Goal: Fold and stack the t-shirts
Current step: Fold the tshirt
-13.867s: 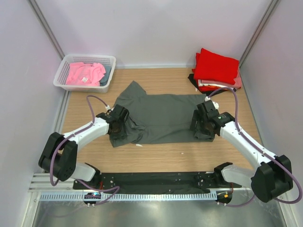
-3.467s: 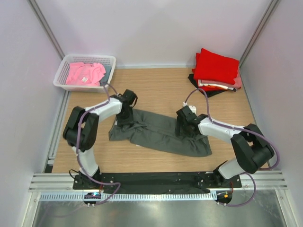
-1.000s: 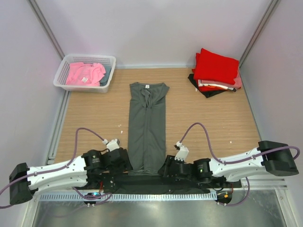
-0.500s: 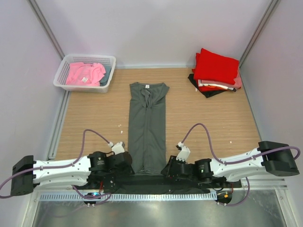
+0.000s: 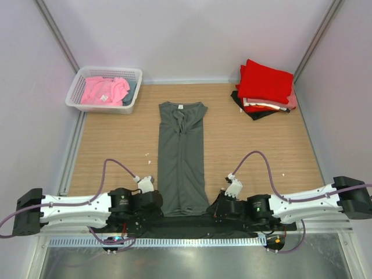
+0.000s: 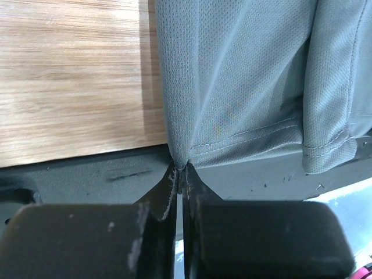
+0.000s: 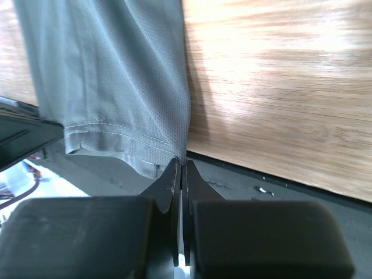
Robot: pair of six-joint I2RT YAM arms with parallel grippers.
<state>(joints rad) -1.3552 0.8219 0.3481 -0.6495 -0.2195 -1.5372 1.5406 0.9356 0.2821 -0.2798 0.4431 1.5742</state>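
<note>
**Top external view — both near hem corners pinched**

Shows a dark grey soft cloth t-shirt [image 5: 181, 154] folded into a long narrow strip down the middle of the wooden table [image 5: 261, 151]. Puts its small white neck label at the far end and its hem at the near edge, over the black base plate [image 5: 186, 223]. Finds the left gripper [image 5: 156, 203] at the strip's near left corner and the right gripper [image 5: 215, 207] at its near right corner, with both arms stretched low along the near edge.

From the left wrist, shows black fingers [image 6: 165, 192] closed tight on the hem corner, with cloth fanning up from the pinch. From the right wrist, shows the same — jaws shut narrow on the opposite corner of the hem, with the stitched edge hanging to the left of the nip.

Places a white latticed plastic basket [image 5: 100, 107] at the far left corner, holding a crumpled pink t-shirt [image 5: 104, 90] with something darker beside it. Places a folded stack at the far right corner, well apart from the grey strip: bright red t-shirt [image 5: 264, 81] on top, black t-shirt [image 5: 250, 112] at the bottom.
</note>
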